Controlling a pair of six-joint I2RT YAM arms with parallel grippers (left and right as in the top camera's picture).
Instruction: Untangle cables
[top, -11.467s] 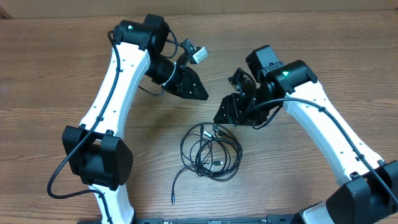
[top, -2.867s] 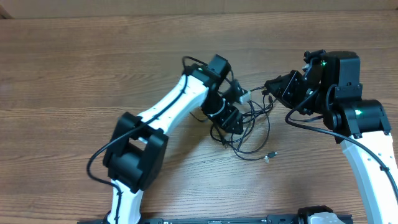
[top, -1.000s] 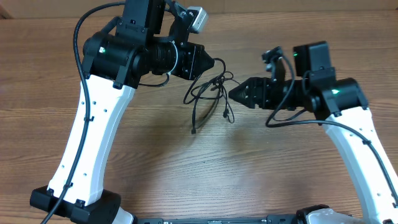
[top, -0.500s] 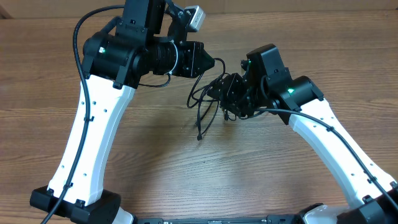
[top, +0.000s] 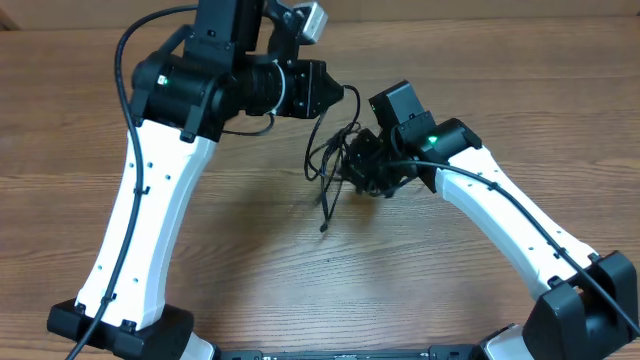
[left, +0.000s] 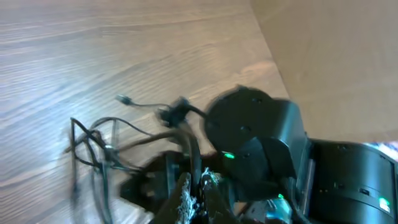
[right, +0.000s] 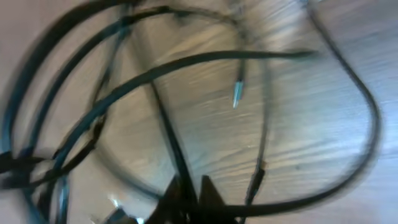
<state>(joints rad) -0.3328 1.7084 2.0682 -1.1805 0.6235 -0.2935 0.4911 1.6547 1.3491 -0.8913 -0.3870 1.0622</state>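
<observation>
The thin black flexible cables (top: 332, 160) hang as one loose tangle above the brown wood-grain table (top: 450, 290). They are lifted, not lying flat, and one free end (top: 322, 228) trails down below the tangle to about the table's surface.

Just above the tangle, the left arm's black two-finger gripper (top: 338, 97) holds its top. In the left wrist view its fingers are pressed together on a strand that runs up between them. Held high like this, the loops probably sag open under their own weight, so a crossing is easier to find.

At the right edge of the tangle, touching it, the right arm's black two-finger gripper (top: 358, 172) is pushed in among the loops. From its wrist camera the tips stand close together at the bottom of the picture, with a strand running down to them. The picture is blurred, so I cannot tell whether they clamp that strand or merely sit against it. A small metal-tipped plug end (right: 236, 96) dangles among the loops ahead of those tips. The second arm most likely comes in from the side to take a different strand from the one held above.

No brand, label or lettering can be read. The only marks are small green lights on the arms.
</observation>
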